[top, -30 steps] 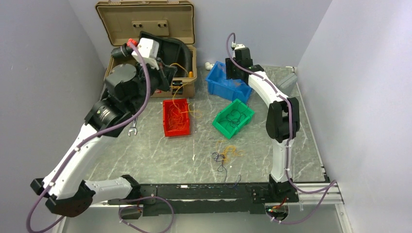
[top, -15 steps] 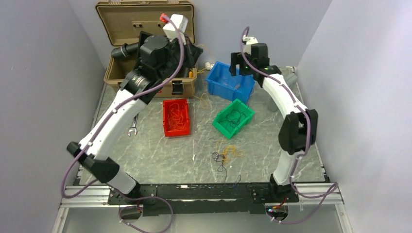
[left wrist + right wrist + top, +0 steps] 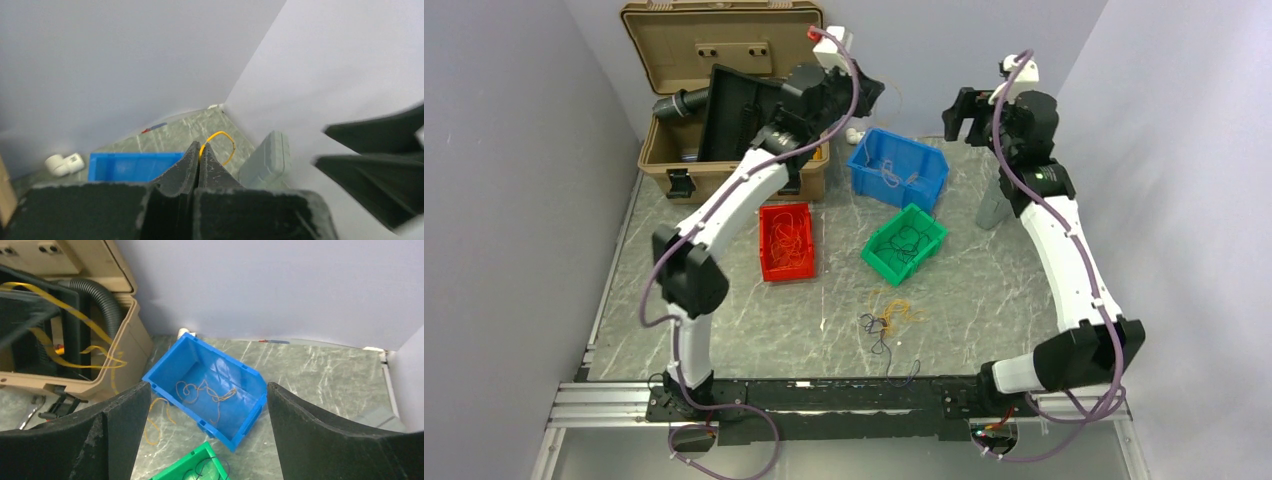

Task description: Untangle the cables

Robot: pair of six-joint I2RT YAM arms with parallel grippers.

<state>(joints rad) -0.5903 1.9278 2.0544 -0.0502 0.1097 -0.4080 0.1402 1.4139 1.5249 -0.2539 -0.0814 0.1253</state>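
We log left fingers [image 3: 181,166] pinching a yellow wire [image 3: 218,133] high at 12 o'clock, right fingers [image 3: 120,415] spread empty above the blue bin [image 3: 227,365]; we judge one strand mid-sorting, next a clean drop, then the cables [image 3: 889,318] heaped toward 6 o'clock.

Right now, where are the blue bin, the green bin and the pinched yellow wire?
blue bin [image 3: 225,365]: right wrist view, bare inner wall.
green bin [image 3: 922,262]: top external view, outer side wall.
yellow wire [image 3: 219,133]: left wrist view, top of loop.
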